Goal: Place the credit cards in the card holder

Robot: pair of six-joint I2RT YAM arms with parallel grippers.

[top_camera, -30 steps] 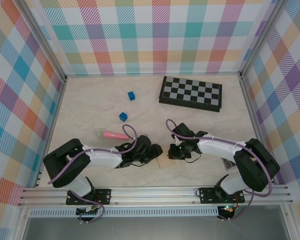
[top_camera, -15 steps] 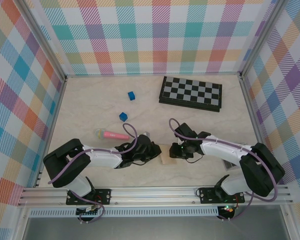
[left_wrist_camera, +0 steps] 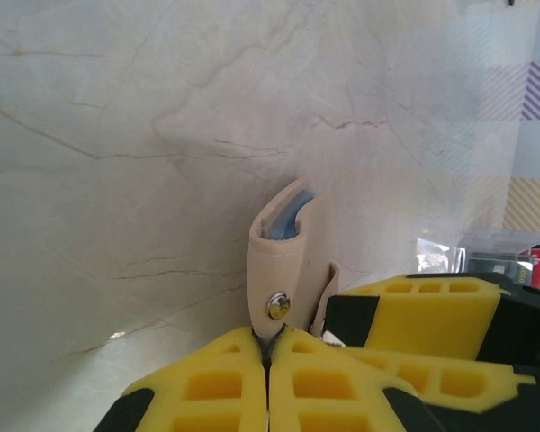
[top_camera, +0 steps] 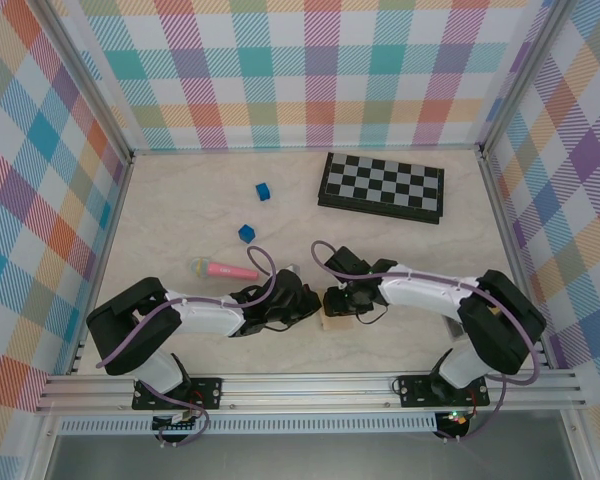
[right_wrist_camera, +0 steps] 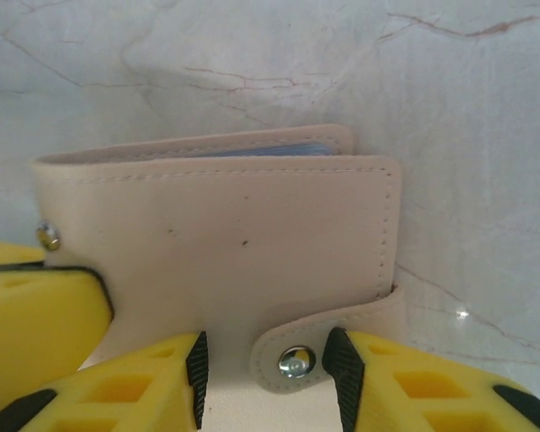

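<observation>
one folded wallet (right_wrist_camera: pixel 216 225) is held near the surface's (top_camera: pixel 180 220) front edge, clamped at one edge by the left fingers (left_wrist_camera: pixel 252 360); its strap (right_wrist_camera: pixel 292 355) is straddled by the parted right fingers (right_wrist_camera: pixel 360 378) and should be pinched squarely.

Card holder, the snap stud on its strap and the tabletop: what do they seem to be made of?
The card holder looks like smooth matte beige leather or faux leather: stitched edges, soft fold. The snap stud on its strap looks like polished metal, glinting silver. The tabletop looks like glossy marble or marble-print laminate: pale, reddish-brown veins, a small bright highlight; which I cannot tell.
</observation>
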